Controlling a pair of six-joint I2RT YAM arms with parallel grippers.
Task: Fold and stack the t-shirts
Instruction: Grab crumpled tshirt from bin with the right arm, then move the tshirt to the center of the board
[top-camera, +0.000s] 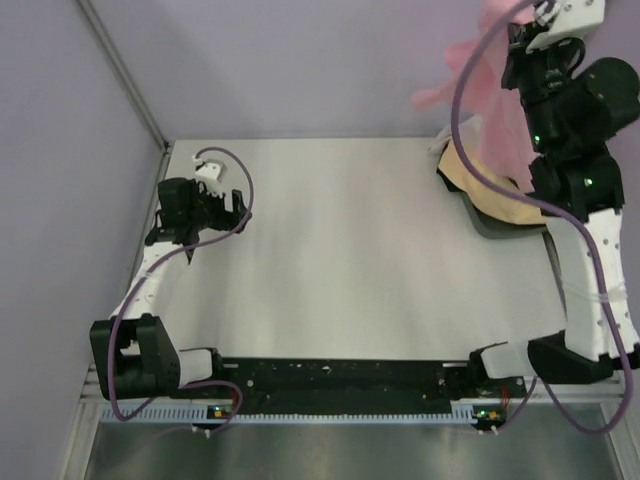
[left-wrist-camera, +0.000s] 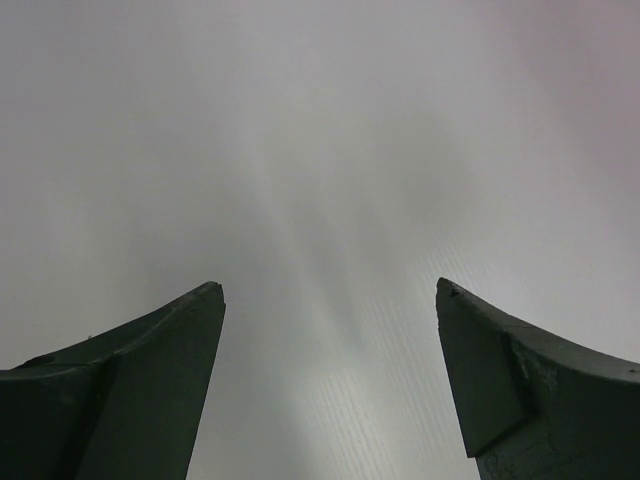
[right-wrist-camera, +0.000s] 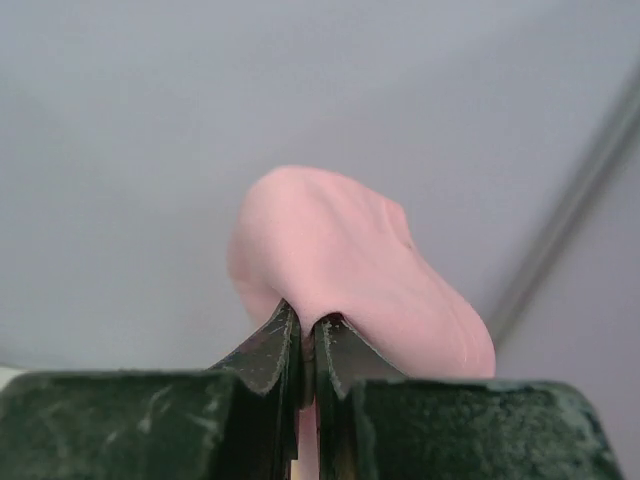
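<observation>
While the right jaws are clamped shut on a fold of the light pink t-shirt (right-wrist-camera: 340, 250), you have that garment lifted high at the far right, its body hanging down toward the pile beneath. The pile sits at the far right edge of the tabletop (top-camera: 350, 270): the pale tan t-shirt (top-camera: 482, 185) lies on top, and a darker layer (top-camera: 492, 226) shows at its near edge, colour not clear enough to state. Whether the pink hem touches the pile cannot be told, because the right arm (top-camera: 585, 190) hides the lower part. The left jaws stand wide open and empty, hovering high over bare tabletop at the left, well apart from all cloth.

Judgement: the step in hand is separating one shirt from the pile for spreading. Folding has not begun and nothing is stacked.

Recommendations:
- Raise until the hem hangs free of the tan shirt before you travel, or the pile may drag with it.
- Carry the pink shirt toward the middle of the tabletop, lower it so the trailing edge lands first, then draw away to lay it flat.
- Move smoothly, since the grip appears to be a narrow pinch on one fold and a jerk could pull the cloth out.
- Bring the left jaws in to take a second corner and tension the cloth
</observation>
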